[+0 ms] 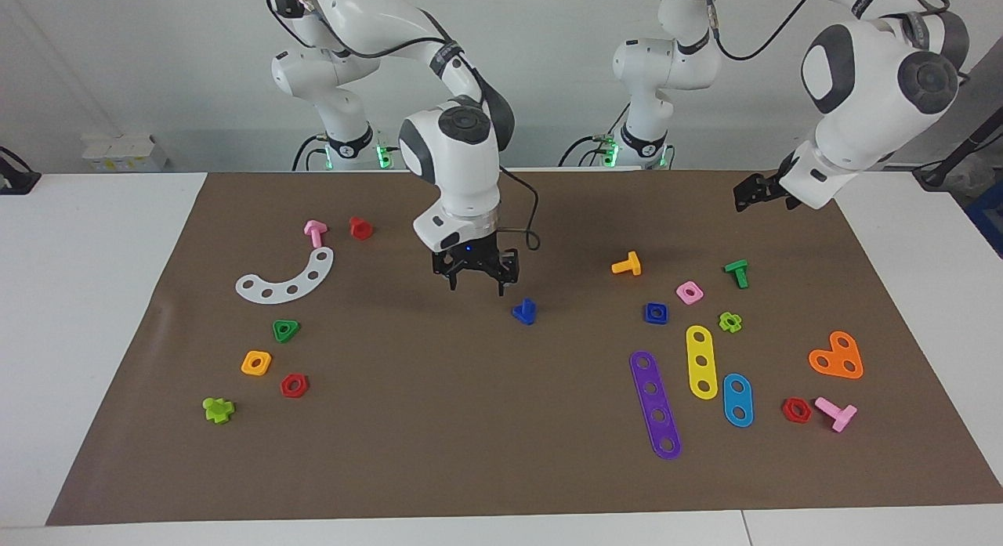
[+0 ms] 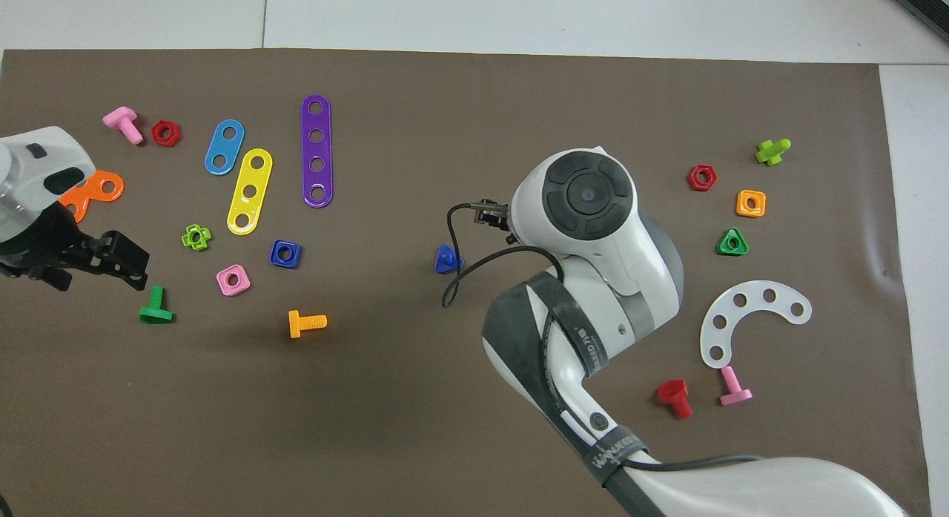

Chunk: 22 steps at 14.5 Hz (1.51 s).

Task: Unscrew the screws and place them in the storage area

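The dark-blue bolt [image 1: 525, 311] lies on the brown mat near the middle of the table, with nothing holding it; it also shows in the overhead view [image 2: 446, 259]. My right gripper [image 1: 476, 283] hangs open and empty well above the mat, close beside the bolt toward the right arm's end. In the overhead view the arm's own hand hides it. The storage area [image 1: 329, 350] holds the white curved strip [image 1: 288, 280], a green triangle nut [image 1: 286, 330], an orange square nut [image 1: 256, 363] and a red hexagon nut [image 1: 294, 385]. My left gripper [image 1: 752, 193] moves raised over the mat's edge at the left arm's end.
Toward the left arm's end lie a purple strip [image 1: 655, 405], a yellow strip [image 1: 701, 362], a blue strip [image 1: 737, 399], an orange heart plate [image 1: 837, 356], a dark-blue square nut [image 1: 657, 313], and orange [image 1: 627, 265] and green [image 1: 736, 273] bolts. A pink bolt [image 1: 315, 233] and a red bolt [image 1: 360, 228] lie by the white strip.
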Each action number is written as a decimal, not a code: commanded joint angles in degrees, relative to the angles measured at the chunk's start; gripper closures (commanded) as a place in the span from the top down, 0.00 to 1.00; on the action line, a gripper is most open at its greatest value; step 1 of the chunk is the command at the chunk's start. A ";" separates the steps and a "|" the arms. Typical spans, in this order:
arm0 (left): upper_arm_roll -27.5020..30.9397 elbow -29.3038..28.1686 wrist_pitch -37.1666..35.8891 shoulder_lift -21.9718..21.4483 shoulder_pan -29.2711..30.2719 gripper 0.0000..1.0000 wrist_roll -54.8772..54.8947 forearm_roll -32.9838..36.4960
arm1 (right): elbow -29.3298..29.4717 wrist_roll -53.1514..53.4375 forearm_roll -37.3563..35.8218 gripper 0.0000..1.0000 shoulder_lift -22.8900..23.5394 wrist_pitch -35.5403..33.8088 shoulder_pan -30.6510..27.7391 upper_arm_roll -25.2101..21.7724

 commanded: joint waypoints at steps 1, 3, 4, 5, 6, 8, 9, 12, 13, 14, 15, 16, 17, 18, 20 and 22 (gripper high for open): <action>-0.05 -0.78 4.53 -4.26 0.12 1.00 0.03 1.36 | 6.02 4.13 -2.80 0.91 6.31 -0.45 2.79 -0.14; -0.05 -0.77 9.28 -4.62 0.21 1.00 -0.32 1.36 | 9.71 5.64 -5.44 0.84 10.18 -0.64 4.38 -0.05; 0.03 -0.95 10.95 -4.62 0.21 1.00 -0.32 1.36 | 10.08 6.08 -5.54 0.82 11.16 -0.46 4.56 -0.05; 0.21 -1.30 10.97 -4.71 0.38 1.00 -0.06 1.28 | 11.04 6.25 -5.71 0.78 11.78 -0.37 4.65 -0.05; 0.30 -1.48 10.88 -4.80 1.60 1.00 0.29 1.28 | 11.22 6.26 -5.72 0.77 12.22 -0.29 4.74 -0.05; 0.30 -1.48 10.44 -4.89 3.80 1.00 0.47 1.28 | 11.22 6.43 -5.80 0.75 13.36 1.20 6.31 -0.05; 0.39 -1.56 10.27 -5.06 5.03 1.00 0.47 1.28 | 11.22 6.43 -5.72 0.75 13.54 2.34 6.41 -0.05; 0.39 -1.57 9.22 -5.59 9.60 1.00 0.56 1.28 | 10.00 6.52 -5.72 0.73 13.19 2.71 6.84 -0.05; 0.30 -1.48 9.56 -5.59 10.14 1.00 0.65 1.28 | 9.47 6.52 -5.89 0.73 13.10 2.70 6.85 -0.05; 0.21 -1.13 10.00 -5.50 9.71 1.00 0.65 1.36 | 9.38 6.52 -6.33 0.73 13.10 2.79 6.76 -0.05; -0.31 -0.95 10.53 -5.24 9.27 1.00 0.74 1.45 | 9.29 6.52 -6.42 0.72 13.10 2.70 6.85 -0.05; -1.01 -0.86 11.66 -5.06 8.83 1.00 0.65 1.45 | 9.29 6.52 -6.42 0.69 13.01 2.09 6.93 -0.05; -1.54 -0.86 12.54 -4.98 7.87 1.00 1.08 1.45 | 8.77 6.52 -6.51 0.69 12.93 2.09 7.11 -0.05; -1.55 -0.86 12.38 -4.98 7.07 1.00 1.78 1.45 | 8.41 6.52 -6.59 0.69 12.84 2.09 7.11 -0.05; -2.07 -0.69 11.85 -5.06 6.54 1.00 1.88 1.37 | 8.24 6.61 -6.59 0.67 12.84 2.09 7.20 -0.05; -2.60 -0.43 11.85 -4.89 6.45 1.00 1.88 1.45 | 7.36 6.61 -6.59 0.66 12.49 2.09 7.20 -0.05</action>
